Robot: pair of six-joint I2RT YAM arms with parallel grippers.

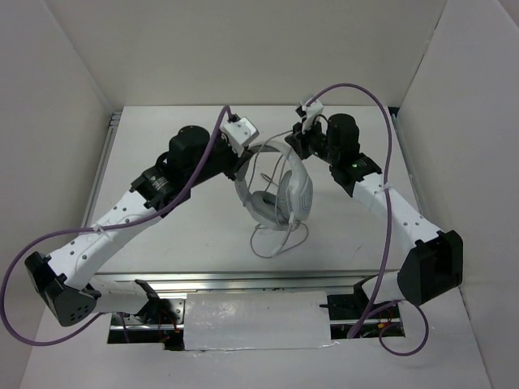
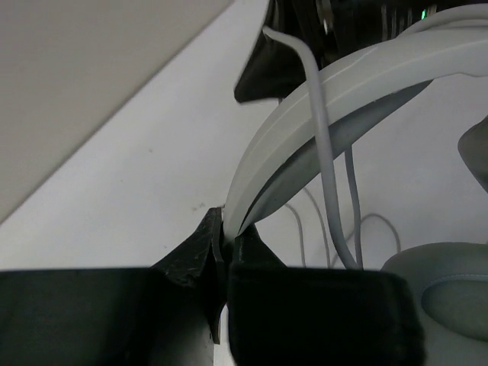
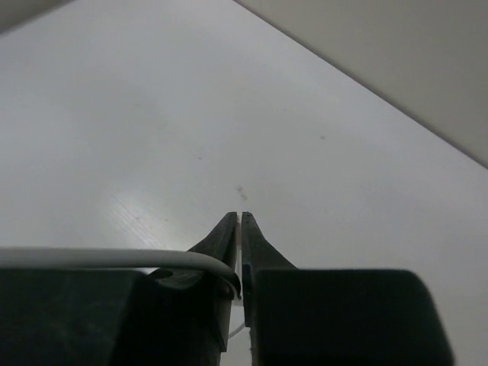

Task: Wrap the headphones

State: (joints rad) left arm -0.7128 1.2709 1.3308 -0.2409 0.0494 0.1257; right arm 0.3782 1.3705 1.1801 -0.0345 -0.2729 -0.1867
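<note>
Left pincer (image 2: 226,236) is clamping the headphones (image 1: 300,194) by the band (image 2: 305,114). Whether the right pincer (image 3: 241,221) is gripping the draped cable (image 3: 114,258) is impossible to tell, so the cable may be slipping free.

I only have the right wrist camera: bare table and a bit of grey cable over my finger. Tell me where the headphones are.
Observer: The headphones are at the middle of the table, headband toward the far side.
Operator: Report what the left gripper is doing.
Observer: The left gripper is shut on one end of the headband.
Operator: Now give me the cable.
Observer: The cable crosses over the headband, and its slack lies in loose loops on the table just in front of the ear cup.
</note>
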